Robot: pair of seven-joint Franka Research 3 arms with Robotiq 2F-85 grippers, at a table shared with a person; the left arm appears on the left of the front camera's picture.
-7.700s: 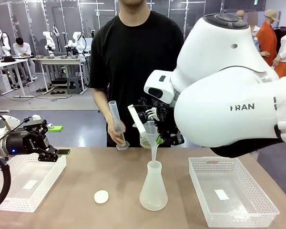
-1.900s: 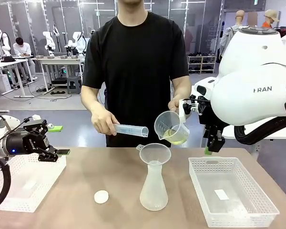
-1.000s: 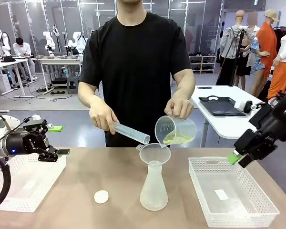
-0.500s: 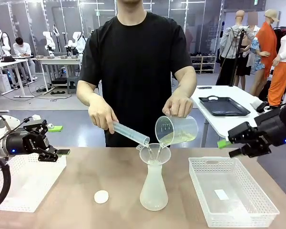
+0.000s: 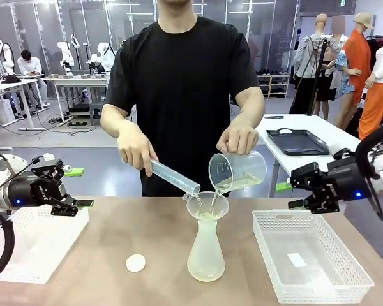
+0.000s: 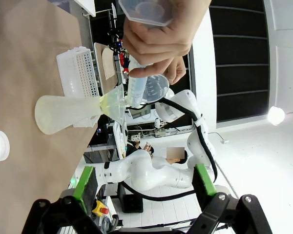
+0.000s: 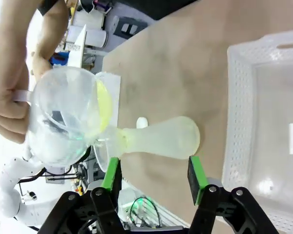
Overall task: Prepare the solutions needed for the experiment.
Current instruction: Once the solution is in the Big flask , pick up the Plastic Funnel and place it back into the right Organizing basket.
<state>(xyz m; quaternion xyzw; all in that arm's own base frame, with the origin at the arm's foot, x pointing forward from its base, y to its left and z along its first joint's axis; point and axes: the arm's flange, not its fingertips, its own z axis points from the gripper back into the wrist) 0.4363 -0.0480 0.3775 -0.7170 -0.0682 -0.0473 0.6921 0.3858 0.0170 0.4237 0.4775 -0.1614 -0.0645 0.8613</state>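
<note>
I am watching the person across the table pouring with both hands. One hand (image 5: 135,148) is tipping a clear graduated plastic cylinder (image 5: 174,177). The other hand (image 5: 239,137) is tilting a clear plastic measuring beaker (image 5: 237,172). Both spouts are meeting over the translucent plastic funnel (image 5: 207,204), which is sitting in the neck of the frosted conical flask (image 5: 205,248) at mid-table.

The pale yellow-green watery solution (image 5: 241,185) is lying low in the tilted beaker, running down through the funnel and gathering as a thin layer in the flask's base. A small white round cap (image 5: 135,262) is lying on the brown tabletop (image 5: 115,280), near the flask on its left.

My left gripper (image 5: 75,188) is hovering above the far edge of the white perforated plastic basket (image 5: 32,245) at the left. Its jaws are standing wide apart with nothing between them.

My right gripper (image 5: 290,194) is hanging in the air above the far left corner of the second white basket (image 5: 319,261), apart from the beaker. Its green-padded jaws are spread and empty. Through its wrist camera I am seeing the flask lying well beyond the gap, not inside it.
</note>
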